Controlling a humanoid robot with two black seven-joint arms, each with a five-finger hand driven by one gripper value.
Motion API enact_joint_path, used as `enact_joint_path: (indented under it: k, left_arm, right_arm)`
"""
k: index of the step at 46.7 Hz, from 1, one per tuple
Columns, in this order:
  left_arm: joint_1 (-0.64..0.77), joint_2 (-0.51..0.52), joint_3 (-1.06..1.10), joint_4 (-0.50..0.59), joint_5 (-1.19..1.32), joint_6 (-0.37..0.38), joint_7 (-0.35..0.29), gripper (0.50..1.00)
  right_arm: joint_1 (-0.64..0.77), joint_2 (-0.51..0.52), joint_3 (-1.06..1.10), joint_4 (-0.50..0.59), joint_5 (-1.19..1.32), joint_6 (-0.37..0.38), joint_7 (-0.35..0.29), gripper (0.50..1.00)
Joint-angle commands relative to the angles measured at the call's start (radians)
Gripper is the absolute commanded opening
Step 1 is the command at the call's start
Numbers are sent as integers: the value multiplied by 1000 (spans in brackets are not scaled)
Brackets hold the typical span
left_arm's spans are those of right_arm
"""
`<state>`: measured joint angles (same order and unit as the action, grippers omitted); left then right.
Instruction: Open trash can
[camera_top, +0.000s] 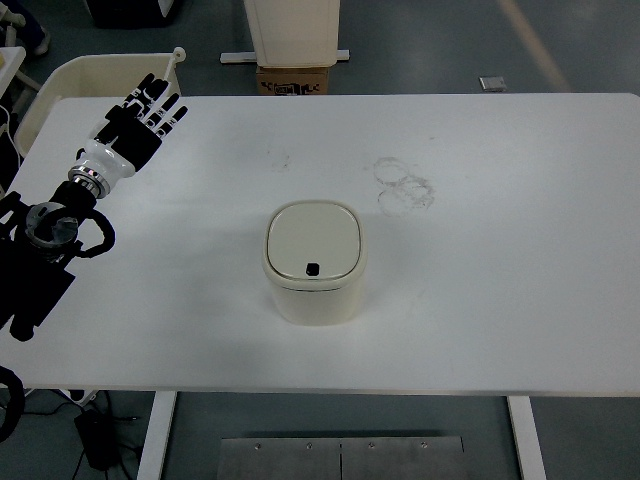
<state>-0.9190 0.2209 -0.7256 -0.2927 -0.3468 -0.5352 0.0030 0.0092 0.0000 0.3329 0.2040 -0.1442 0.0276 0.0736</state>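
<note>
The left hand (150, 118) hangs over the far left corner of the white surface (520, 300), fingers spread and holding nothing, well apart from the work. The cream trash can (314, 260) stands mid-surface toward the near edge, lid closed, its dark push button (312, 269) facing that edge.

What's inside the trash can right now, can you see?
No. The trash can sits on the white table with its lid closed flat, covering the inside. Only the lid, its small dark button and the can's outer wall show. The left hand is well away, fingers open.
</note>
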Motion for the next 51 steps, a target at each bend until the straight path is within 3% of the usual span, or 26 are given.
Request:
enact_joint_path:
  k: [1, 19, 32, 51]
  left_arm:
    - [0, -1, 0, 0, 0, 1, -3, 1000]
    - [-12, 11, 2, -22, 9, 34, -23, 1000]
    - [-3, 156, 15, -296, 54, 100, -21, 1000]
    - [-41, 310, 17, -482, 118, 143, -12, 1000]
  right_arm:
    - [0, 0, 0, 0, 0, 0, 0, 993]
    - [0, 0, 0, 0, 0, 0, 0, 993]
    - [0, 0, 0, 0, 0, 0, 0, 993]
    - [0, 0, 0, 0, 0, 0, 0, 993]
